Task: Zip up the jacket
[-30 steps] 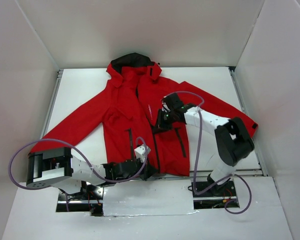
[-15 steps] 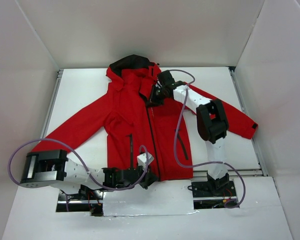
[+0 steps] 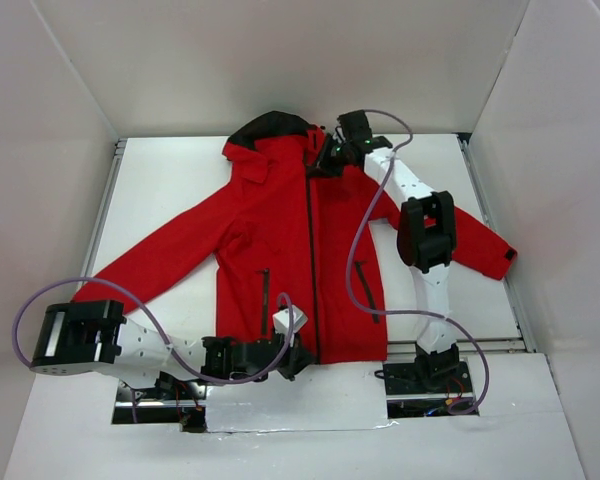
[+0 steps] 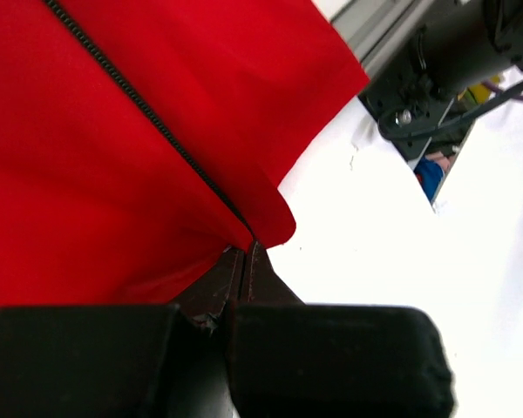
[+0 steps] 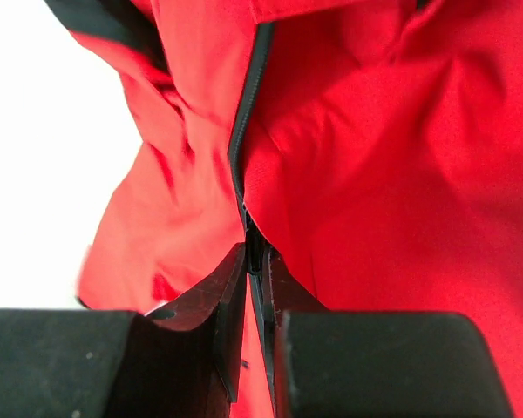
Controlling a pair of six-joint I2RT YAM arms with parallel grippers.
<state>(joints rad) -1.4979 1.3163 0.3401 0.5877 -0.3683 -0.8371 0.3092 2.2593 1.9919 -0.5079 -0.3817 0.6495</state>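
Note:
The red jacket [image 3: 270, 240] lies flat on the white table, hood at the far side, sleeves spread, its central front zipper [image 3: 310, 260] closed in a straight black line up to the collar. My left gripper [image 3: 298, 352] is shut on the jacket's bottom hem at the foot of the zipper; in the left wrist view [image 4: 244, 257] its fingertips pinch the red hem corner. My right gripper [image 3: 325, 160] is at the collar, shut on the zipper pull [image 5: 254, 252], with red fabric [image 5: 401, 174] on both sides of it.
Two slanted black pocket zippers [image 3: 265, 295] [image 3: 365, 285] lie either side of the front. The right arm stretches over the jacket's left sleeve [image 3: 480, 245]. White walls enclose the table [image 3: 170, 190]. A metal rail [image 3: 460, 345] runs along the near edge.
My right gripper has moved from mid-chest up to the collar, closing the front zipper behind it. The jacket front has pulled straight. My left gripper has stayed at the hem.

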